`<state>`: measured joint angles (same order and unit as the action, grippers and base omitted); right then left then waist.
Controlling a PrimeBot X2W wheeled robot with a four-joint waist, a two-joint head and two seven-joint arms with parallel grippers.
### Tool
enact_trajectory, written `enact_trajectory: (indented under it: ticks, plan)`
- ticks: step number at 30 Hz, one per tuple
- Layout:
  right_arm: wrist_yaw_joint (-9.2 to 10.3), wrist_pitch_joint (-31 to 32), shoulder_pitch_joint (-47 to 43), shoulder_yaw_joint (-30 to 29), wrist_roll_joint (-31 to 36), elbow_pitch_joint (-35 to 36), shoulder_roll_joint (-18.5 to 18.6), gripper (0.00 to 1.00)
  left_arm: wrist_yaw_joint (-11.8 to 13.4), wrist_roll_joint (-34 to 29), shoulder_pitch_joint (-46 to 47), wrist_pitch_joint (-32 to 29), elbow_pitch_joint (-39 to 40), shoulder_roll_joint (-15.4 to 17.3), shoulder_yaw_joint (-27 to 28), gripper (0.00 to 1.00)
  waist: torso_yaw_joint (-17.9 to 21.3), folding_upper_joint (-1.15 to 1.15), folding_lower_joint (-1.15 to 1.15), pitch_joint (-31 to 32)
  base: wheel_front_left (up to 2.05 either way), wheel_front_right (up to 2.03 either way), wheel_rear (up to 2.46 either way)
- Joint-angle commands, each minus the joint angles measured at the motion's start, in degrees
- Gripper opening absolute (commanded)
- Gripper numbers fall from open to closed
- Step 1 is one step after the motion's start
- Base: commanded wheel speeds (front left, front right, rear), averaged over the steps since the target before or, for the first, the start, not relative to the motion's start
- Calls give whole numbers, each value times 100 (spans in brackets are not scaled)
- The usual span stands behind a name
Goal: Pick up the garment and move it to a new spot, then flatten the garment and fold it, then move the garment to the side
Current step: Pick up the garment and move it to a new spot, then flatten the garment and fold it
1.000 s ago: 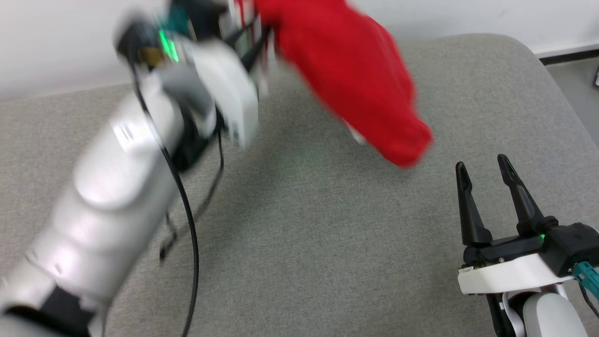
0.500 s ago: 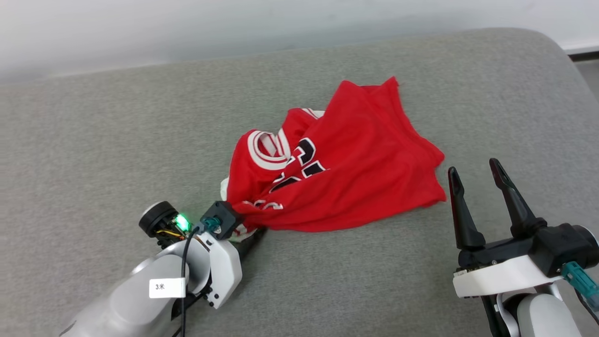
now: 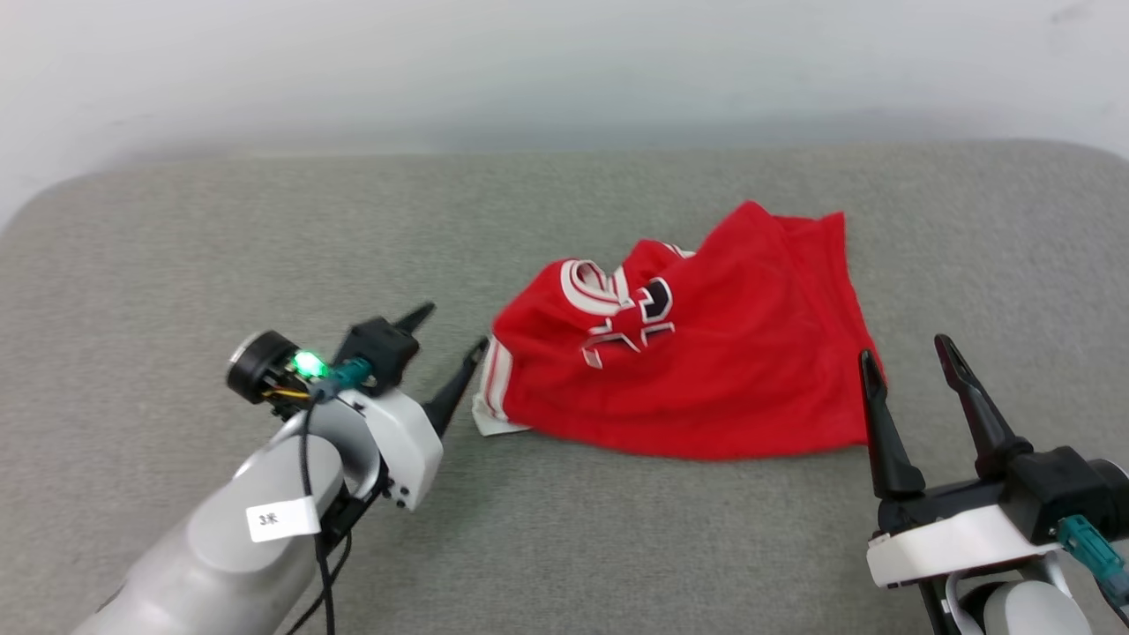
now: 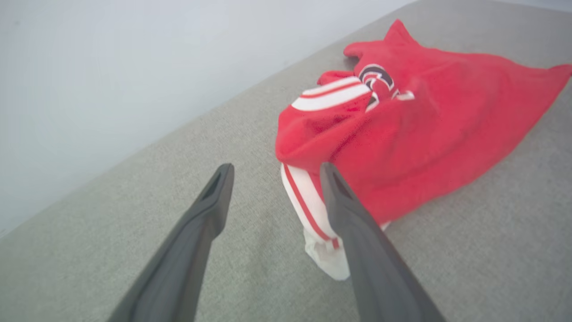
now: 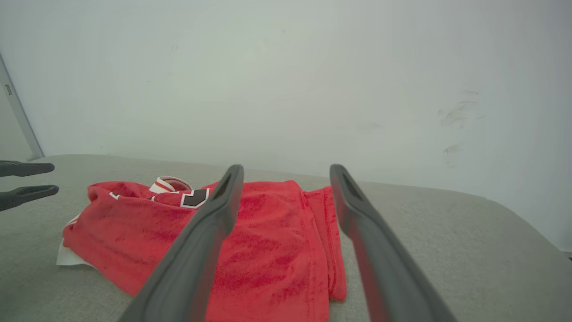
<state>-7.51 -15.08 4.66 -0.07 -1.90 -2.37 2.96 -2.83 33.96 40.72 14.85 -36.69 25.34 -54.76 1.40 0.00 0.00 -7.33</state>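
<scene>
Forearm tag (image 3: 280, 519) reads "3米"; lettering on the jersey (image 3: 732, 388) is illegible. Left gripper (image 3: 453, 328) and right gripper (image 3: 905, 349) spread, empty; grey upholstery (image 3: 617, 529), white wall (image 3: 529, 70).

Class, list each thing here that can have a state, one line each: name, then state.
garment: crumpled on the grey cushion, unfolded, not gripped.
left end effector: open, empty, beside the garment's white sleeve.
right end effector: open, empty, near the garment's corner.
green light on the left wrist: lit.
</scene>
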Motion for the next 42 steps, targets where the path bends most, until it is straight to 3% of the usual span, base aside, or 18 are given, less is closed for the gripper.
enact_trajectory:
  ticks: [1,8,14,19,26,33,42]
  plan:
    - [4,-14,-77,-38,24,-15,-15,100,109,16,-127,33,161,53,145,100,-228,0,0,210,0,0,0]
    - [4,-14,-268,-100,87,-22,-15,100,819,-327,-1356,34,2065,164,1714,100,-475,0,0,477,0,0,0]
    - [4,-14,-429,-158,89,0,-13,100,1094,-943,-2927,35,3221,-362,2897,100,-553,0,0,588,0,0,0]
    - [4,-14,-513,-149,83,-28,-13,100,932,-1443,-3790,36,3479,-977,3637,100,-533,0,0,654,0,0,0]
    - [4,-14,-556,-115,46,-30,-13,100,377,-2029,-4191,36,3477,-1651,4385,100,-491,0,0,670,0,0,0]
    - [4,-14,-489,-77,25,-40,-13,100,-68,-2430,-4246,37,3361,-1914,4829,100,-398,0,0,651,0,0,0]
    - [4,229,-232,-145,-293,-657,-13,100,-306,-2646,-4116,37,3348,-2122,5091,100,-351,0,0,406,0,0,0]
